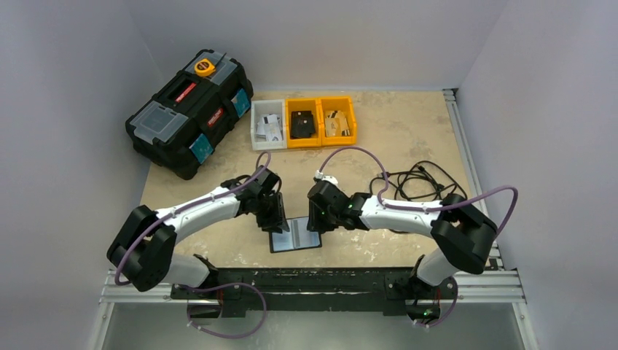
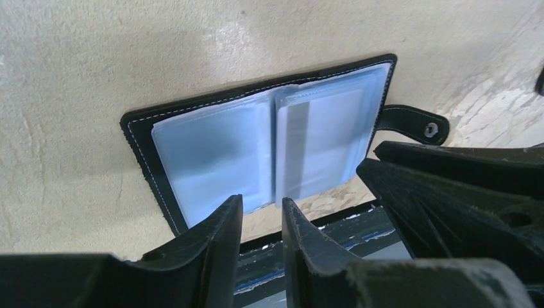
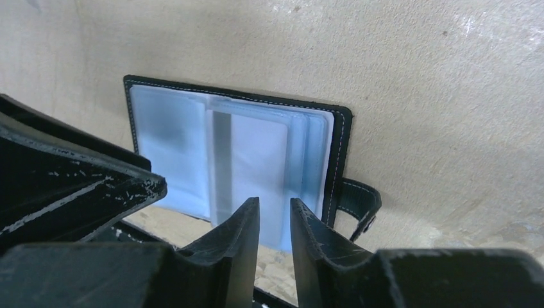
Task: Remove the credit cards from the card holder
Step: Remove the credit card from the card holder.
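Note:
The card holder (image 1: 295, 235) lies open and flat near the table's front edge, snap tab (image 2: 417, 123) to its right. Pale bluish sleeves fill both halves; a white credit card (image 2: 324, 138) with a grey stripe shows in the right half, also in the right wrist view (image 3: 256, 154). My left gripper (image 1: 275, 219) hovers just above the holder's left part, jaws a narrow gap apart and empty (image 2: 262, 203). My right gripper (image 1: 318, 219) hovers over the right part, jaws narrowly apart and empty (image 3: 274, 204). The two grippers are close together.
A black toolbox (image 1: 191, 109) stands at the back left. A white bin (image 1: 268, 125) and two yellow bins (image 1: 321, 121) sit at the back middle. A black cable (image 1: 415, 179) lies by the right arm. The front rail (image 1: 328, 281) is just in front of the holder.

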